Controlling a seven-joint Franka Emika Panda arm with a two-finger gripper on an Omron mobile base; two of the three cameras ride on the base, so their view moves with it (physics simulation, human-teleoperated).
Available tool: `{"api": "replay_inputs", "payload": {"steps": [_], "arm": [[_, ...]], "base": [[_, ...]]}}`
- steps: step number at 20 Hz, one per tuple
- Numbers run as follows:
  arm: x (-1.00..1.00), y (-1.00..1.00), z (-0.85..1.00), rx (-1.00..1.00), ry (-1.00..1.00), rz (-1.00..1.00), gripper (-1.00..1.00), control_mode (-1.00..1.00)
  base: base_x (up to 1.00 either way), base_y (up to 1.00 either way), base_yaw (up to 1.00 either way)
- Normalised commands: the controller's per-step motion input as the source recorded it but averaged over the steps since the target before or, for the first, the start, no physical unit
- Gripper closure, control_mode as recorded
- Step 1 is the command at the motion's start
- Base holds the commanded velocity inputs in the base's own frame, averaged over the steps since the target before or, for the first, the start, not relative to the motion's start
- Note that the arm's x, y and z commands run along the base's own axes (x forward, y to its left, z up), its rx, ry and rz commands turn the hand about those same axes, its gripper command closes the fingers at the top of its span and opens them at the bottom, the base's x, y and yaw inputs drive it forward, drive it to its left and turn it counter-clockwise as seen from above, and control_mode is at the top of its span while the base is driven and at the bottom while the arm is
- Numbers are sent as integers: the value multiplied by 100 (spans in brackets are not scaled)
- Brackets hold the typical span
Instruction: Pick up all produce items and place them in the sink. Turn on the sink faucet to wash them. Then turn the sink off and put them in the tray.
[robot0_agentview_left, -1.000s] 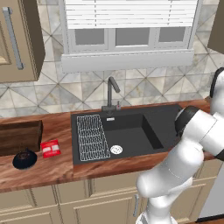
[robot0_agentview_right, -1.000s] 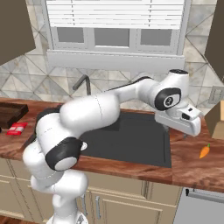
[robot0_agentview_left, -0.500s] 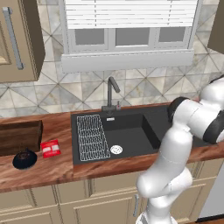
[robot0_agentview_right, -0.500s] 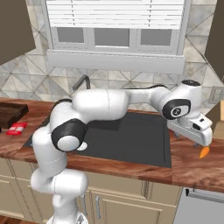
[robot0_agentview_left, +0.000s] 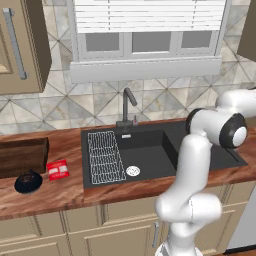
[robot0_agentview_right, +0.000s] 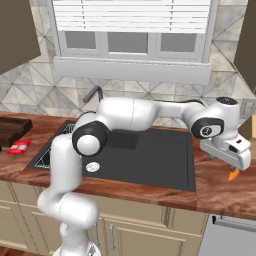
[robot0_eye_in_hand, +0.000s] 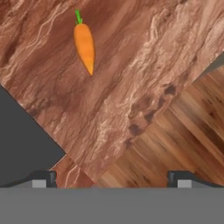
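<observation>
The carrot (robot0_eye_in_hand: 84, 43), small and orange with a green top, lies on the wooden counter to the right of the sink (robot0_agentview_right: 160, 160). In the right base view the carrot (robot0_agentview_right: 233, 175) peeks out just below the hand. My gripper (robot0_agentview_right: 236, 161) hovers above it, apart from it. In the hand view my gripper (robot0_eye_in_hand: 111, 177) is open, with nothing between the fingertips (robot0_eye_in_hand: 43, 177). The black sink (robot0_agentview_left: 150, 145) holds a white wire rack (robot0_agentview_left: 105, 156). The faucet (robot0_agentview_left: 127, 105) stands behind the basin. The brown wooden tray (robot0_agentview_left: 22, 155) sits at the far left of the counter.
A flat red packet (robot0_agentview_left: 58, 169) and a small black round dish (robot0_agentview_left: 28, 181) lie beside the tray. The counter's front edge (robot0_eye_in_hand: 144, 118) runs close to the carrot, with the wood floor below. A window sill (robot0_agentview_left: 145, 70) juts out above the faucet.
The arm has swung further right, carrying the open gripper from over the sink's right edge to above the carrot. The carrot has not moved.
</observation>
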Motion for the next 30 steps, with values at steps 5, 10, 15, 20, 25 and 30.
{"api": "replay_inputs", "payload": {"steps": [5, 10, 15, 20, 25, 30], "arm": [[22, -25, -13, 0, 0, 0, -100, -100], [22, -2, -21, 0, 0, 0, -100, -100], [24, 0, -37, 0, 0, 2, -100, -100], [22, 0, -42, -1, -1, 3, -100, -100], [24, 0, -35, -3, -1, 7, -100, -100], [24, -3, -22, -5, 0, 8, -100, -100]], "base": [[0, 0, 0], [0, 0, 0], [0, 0, 0], [0, 0, 0], [0, 0, 0], [0, 0, 0]]}}
